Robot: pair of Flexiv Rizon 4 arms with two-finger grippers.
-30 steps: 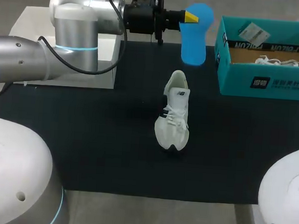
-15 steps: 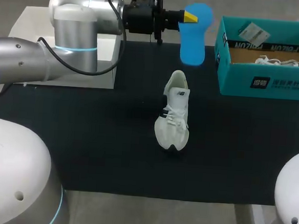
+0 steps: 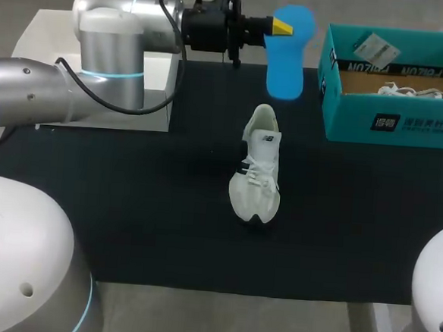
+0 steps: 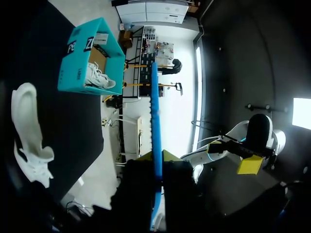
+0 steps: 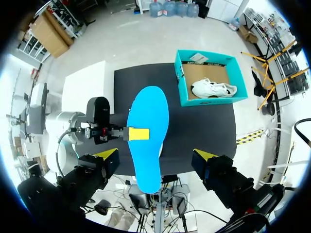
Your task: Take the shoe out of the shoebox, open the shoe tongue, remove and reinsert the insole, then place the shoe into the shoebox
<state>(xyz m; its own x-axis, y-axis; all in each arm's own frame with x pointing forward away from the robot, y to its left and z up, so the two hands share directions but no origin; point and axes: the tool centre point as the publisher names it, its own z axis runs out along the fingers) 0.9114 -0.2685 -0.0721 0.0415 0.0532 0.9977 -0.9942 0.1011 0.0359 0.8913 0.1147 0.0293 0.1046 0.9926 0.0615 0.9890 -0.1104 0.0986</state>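
Observation:
My left gripper (image 3: 283,24) is shut on a blue insole (image 3: 289,53), which hangs above the mat's far edge, beyond the shoe. In the left wrist view the insole (image 4: 155,111) stands edge-on between the yellow tips of that gripper (image 4: 156,158). A white shoe (image 3: 257,172) lies on the black mat (image 3: 127,205), its heel toward the insole. The teal shoebox (image 3: 392,121) at the far right holds a second white shoe (image 3: 418,92). My right gripper (image 5: 156,155) hangs open high above the table, looking down on the insole (image 5: 148,141) and the box (image 5: 187,90).
A white block (image 3: 44,32) stands at the far left under my left arm. A paper tag (image 3: 376,48) lies in the shoebox. My right arm's white body (image 3: 440,303) fills the near right corner.
The right arm's white body has drawn a little toward the right edge of the head view. The insole has stayed in place. The shoe has not moved.

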